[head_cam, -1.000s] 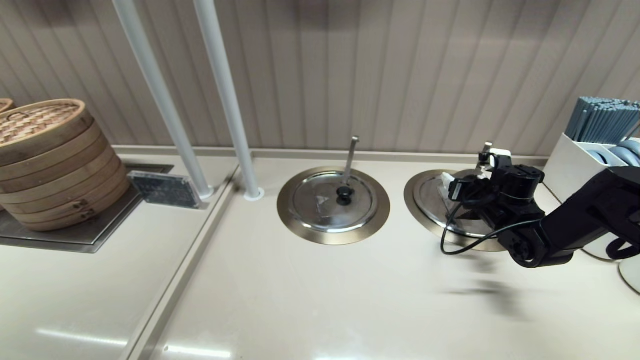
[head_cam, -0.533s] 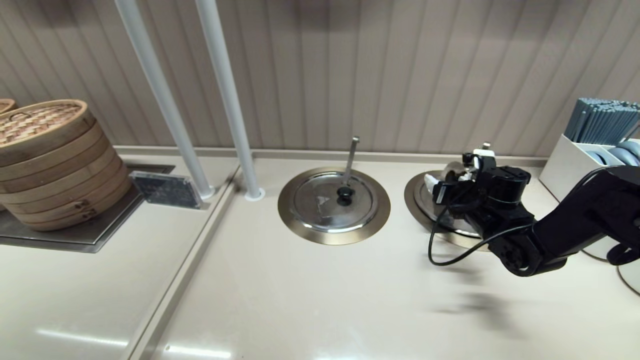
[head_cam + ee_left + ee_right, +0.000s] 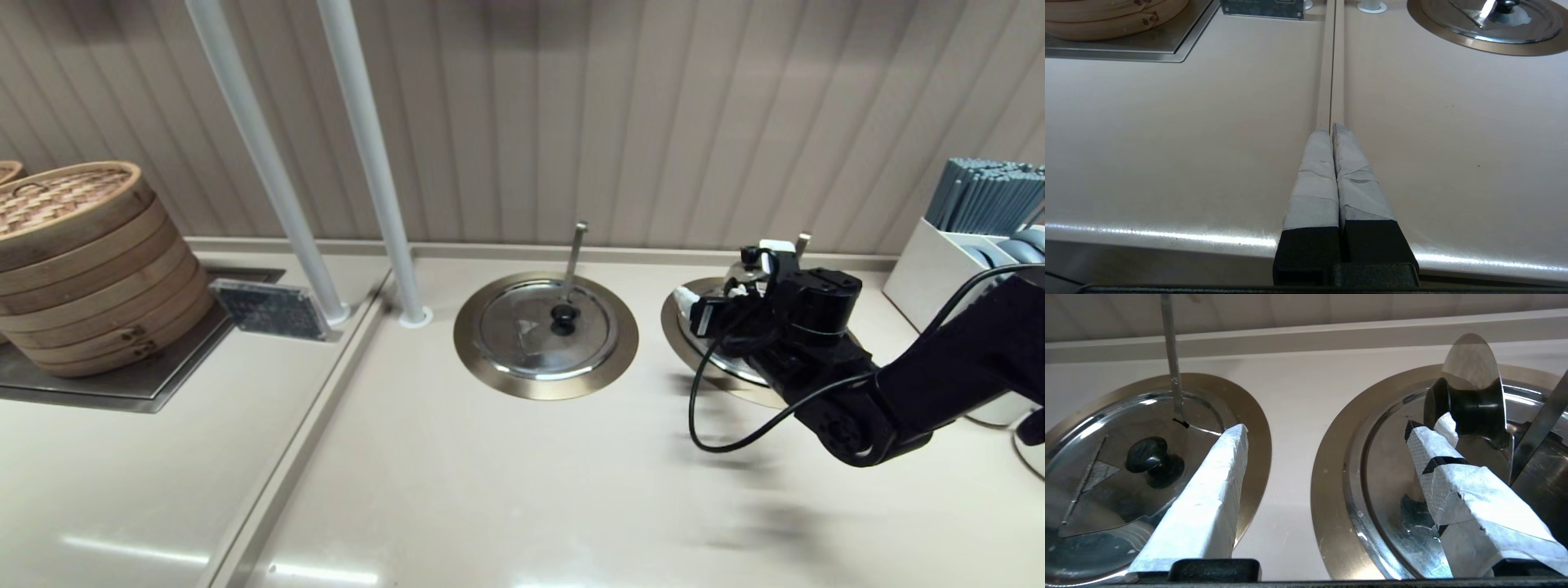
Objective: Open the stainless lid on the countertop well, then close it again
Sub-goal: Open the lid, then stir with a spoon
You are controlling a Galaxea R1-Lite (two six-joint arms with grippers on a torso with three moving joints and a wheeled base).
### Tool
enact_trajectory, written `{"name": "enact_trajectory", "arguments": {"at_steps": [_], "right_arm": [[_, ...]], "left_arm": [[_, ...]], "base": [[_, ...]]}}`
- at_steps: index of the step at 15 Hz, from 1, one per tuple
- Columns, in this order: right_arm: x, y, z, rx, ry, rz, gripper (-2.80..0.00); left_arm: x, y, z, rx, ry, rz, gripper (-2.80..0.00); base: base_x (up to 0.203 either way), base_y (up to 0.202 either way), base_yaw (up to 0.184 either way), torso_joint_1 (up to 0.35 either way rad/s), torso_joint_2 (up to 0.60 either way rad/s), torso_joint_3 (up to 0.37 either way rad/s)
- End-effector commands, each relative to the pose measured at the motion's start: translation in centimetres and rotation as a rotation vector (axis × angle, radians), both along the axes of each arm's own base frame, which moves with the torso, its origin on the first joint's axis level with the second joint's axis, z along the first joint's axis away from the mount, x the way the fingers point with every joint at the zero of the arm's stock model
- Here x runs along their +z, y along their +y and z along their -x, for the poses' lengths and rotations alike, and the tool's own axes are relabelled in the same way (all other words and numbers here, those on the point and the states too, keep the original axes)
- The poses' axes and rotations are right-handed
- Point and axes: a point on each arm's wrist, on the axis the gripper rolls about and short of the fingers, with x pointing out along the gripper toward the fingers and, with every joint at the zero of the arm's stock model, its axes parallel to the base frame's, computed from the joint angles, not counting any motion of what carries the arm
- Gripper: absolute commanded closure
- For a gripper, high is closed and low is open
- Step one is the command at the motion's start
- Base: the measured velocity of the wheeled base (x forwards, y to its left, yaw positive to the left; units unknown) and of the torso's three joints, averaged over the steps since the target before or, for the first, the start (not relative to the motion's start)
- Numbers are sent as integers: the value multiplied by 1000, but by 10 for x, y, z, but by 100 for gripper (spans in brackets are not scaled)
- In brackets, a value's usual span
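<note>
Stainless lid (image 3: 739, 322) sits mostly hidden behind right end effector (image 3: 727, 286).

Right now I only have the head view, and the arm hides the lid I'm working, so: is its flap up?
Observer: Yes. In the right wrist view the stainless lid has its wedge flap raised, black knob with it.
Operator: Are the jaws clamped on the knob?
Observer: No. The right gripper is wide open; one fingertip sits right beside the knob.
Operator: Left arm?
Observer: The left gripper is shut, parked over the counter's front edge.
</note>
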Motion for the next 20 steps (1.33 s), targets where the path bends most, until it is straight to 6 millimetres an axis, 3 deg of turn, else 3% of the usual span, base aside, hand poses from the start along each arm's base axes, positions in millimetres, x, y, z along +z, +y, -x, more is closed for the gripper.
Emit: {"name": "enact_trajectory", "arguments": {"at_steps": [1,5,10,17,20], "right_arm": [[20,6,13,23,-49,-13,-280],[50,-2,24,4,-114,-28,-280],[65,-66,-1,-202,-137,70,-280],[15,-96,-44,-292,18,117,-280],[6,-106,-51,-317,36,119,-280]], "left_arm": [[0,0,0,0,-1,0,0],[0,0,0,0,-1,0,0],[0,0,0,0,-1,0,0],[0,0,0,0,0,0,0],[0,0,0,0,-1,0,0]], "base": [[0,0,0,0,0,0],[0,0,0,0,0,0],[0,0,0,0,0,0],[0,0,0,0,0,0],[0,0,0,0,0,0]]}}
